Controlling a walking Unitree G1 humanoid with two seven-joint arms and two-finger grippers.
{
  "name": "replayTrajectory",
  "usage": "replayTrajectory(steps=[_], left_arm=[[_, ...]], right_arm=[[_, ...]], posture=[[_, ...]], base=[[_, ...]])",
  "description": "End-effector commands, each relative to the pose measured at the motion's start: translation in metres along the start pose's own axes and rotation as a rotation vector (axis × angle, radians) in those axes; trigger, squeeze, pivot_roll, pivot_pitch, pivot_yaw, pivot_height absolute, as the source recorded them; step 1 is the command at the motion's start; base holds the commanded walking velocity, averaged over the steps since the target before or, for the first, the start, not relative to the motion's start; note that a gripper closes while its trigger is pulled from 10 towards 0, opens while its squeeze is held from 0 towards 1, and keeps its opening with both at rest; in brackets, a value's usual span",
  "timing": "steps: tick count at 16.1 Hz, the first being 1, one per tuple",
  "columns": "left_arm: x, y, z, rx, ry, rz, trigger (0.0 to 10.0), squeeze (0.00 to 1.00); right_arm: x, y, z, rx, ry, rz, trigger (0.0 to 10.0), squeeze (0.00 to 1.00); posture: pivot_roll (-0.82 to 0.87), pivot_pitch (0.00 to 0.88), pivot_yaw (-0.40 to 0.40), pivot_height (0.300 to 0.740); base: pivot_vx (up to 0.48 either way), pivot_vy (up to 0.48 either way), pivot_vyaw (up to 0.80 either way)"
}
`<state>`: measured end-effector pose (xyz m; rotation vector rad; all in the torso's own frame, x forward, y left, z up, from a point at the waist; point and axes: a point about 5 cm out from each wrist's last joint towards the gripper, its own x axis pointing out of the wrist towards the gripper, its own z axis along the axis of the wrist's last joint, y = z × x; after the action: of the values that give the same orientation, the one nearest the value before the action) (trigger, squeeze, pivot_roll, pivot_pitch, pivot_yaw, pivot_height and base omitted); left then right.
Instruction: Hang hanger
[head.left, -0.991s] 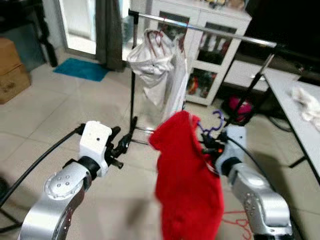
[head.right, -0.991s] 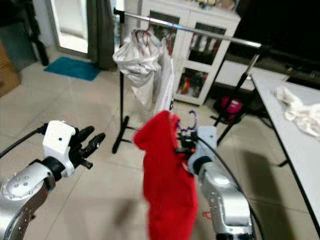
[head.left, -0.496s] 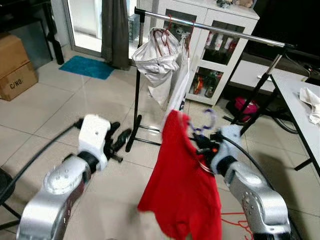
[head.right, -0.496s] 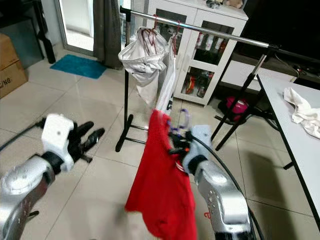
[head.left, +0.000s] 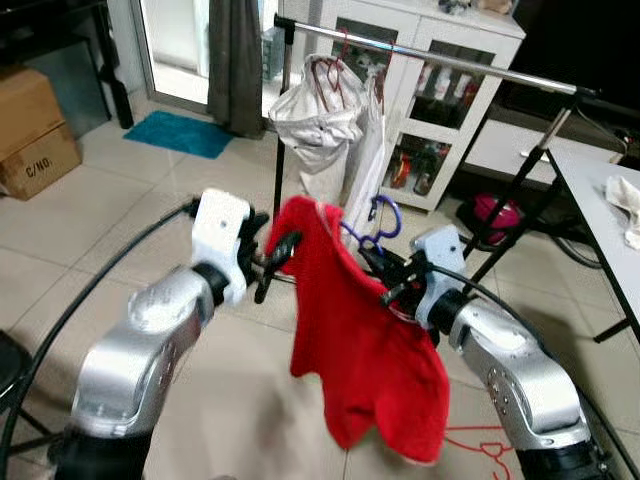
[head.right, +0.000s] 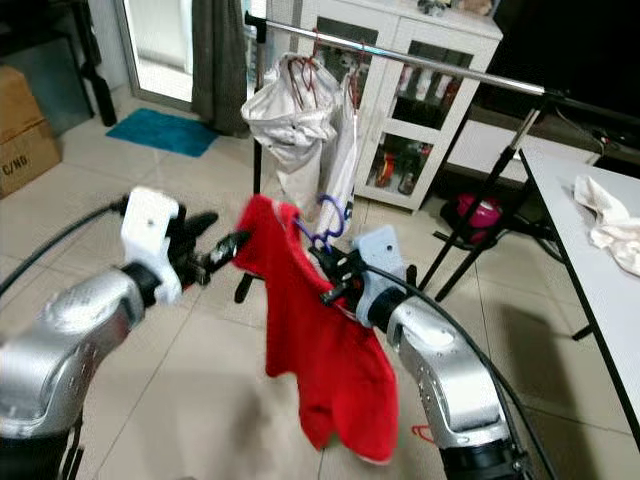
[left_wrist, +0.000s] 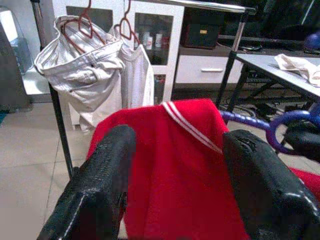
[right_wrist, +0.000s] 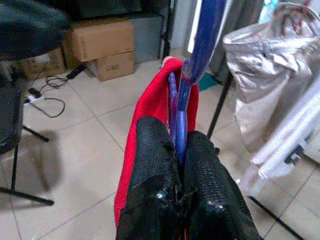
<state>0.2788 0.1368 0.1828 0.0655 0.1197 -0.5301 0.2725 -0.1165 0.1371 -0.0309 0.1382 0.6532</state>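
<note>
A red shirt (head.left: 365, 340) hangs on a purple hanger (head.left: 372, 226), whose hook curls up in front of me. My right gripper (head.left: 385, 283) is shut on the hanger's neck (right_wrist: 178, 131); the wrist view has both black fingers (right_wrist: 152, 165) pinching the purple stem. My left gripper (head.left: 278, 253) is open at the shirt's left shoulder, and in its wrist view the red shirt (left_wrist: 175, 165) lies between and beyond the two spread fingers (left_wrist: 97, 195). The clothes rail (head.left: 470, 65) stands beyond, with a white garment (head.left: 318, 115) on red hangers.
A white cabinet (head.left: 440, 110) stands behind the rail. A grey table (head.left: 612, 215) with a white cloth (head.left: 628, 195) is at the right. A cardboard box (head.left: 35, 145) and a blue mat (head.left: 180, 133) lie at the left. Tiled floor lies around the rail's base.
My left gripper has moved right to the shirt's left shoulder. The right gripper has shifted the hanger and shirt left and up, tilting the shirt. The camera has moved slightly.
</note>
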Motion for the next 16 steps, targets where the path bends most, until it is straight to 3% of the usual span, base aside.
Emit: replayTrajectory(steps=[1, 2, 3, 4, 8, 9, 11, 16], left_arm=[[0.008, 0.000, 0.001, 0.000, 0.006, -0.008, 10.0, 0.95], [0.011, 0.001, 0.004, -0.010, -0.002, -0.007, 10.0, 0.95], [0.017, 0.001, 0.011, -0.032, -0.033, -0.026, 10.0, 0.51], [0.024, -0.003, 0.018, -0.061, -0.056, -0.065, 10.0, 0.00], [0.030, -0.004, 0.010, -0.108, 0.002, -0.065, 10.0, 0.00], [0.032, -0.011, 0.006, -0.139, 0.030, -0.110, 10.0, 0.00], [0.032, -0.022, 0.000, -0.118, 0.084, -0.160, 10.0, 0.00], [0.039, -0.015, -0.006, -0.069, 0.115, -0.006, 10.0, 0.00]], right_arm=[[0.002, -0.002, 0.015, -0.077, -0.052, 0.027, 0.0, 0.00], [0.003, -0.002, 0.017, -0.092, -0.057, 0.037, 0.0, 0.00], [0.004, -0.001, 0.020, -0.116, -0.060, 0.055, 0.0, 0.00], [0.006, 0.001, 0.020, -0.148, -0.061, 0.083, 0.0, 0.00], [0.006, 0.005, 0.023, -0.159, -0.082, 0.110, 0.0, 0.00], [0.006, 0.006, 0.024, -0.162, -0.088, 0.118, 0.0, 0.00], [0.006, 0.006, 0.025, -0.168, -0.094, 0.125, 0.0, 0.00], [0.009, 0.007, 0.030, -0.154, -0.116, 0.134, 0.0, 0.00]], posture=[[-0.07, 0.000, -0.120, 0.740], [-0.07, 0.000, -0.120, 0.740], [-0.07, 0.000, -0.116, 0.740], [-0.07, 0.000, -0.116, 0.740], [-0.07, 0.000, -0.110, 0.740], [-0.07, 0.000, -0.110, 0.740], [-0.08, 0.000, -0.105, 0.740], [-0.07, 0.000, -0.109, 0.740]], base=[[0.000, 0.000, 0.00], [0.000, 0.000, 0.00], [0.000, 0.000, 0.00], [0.000, 0.000, 0.00], [0.000, 0.000, 0.00], [0.000, 0.000, 0.00], [0.000, 0.000, 0.00], [0.000, 0.000, 0.00]])
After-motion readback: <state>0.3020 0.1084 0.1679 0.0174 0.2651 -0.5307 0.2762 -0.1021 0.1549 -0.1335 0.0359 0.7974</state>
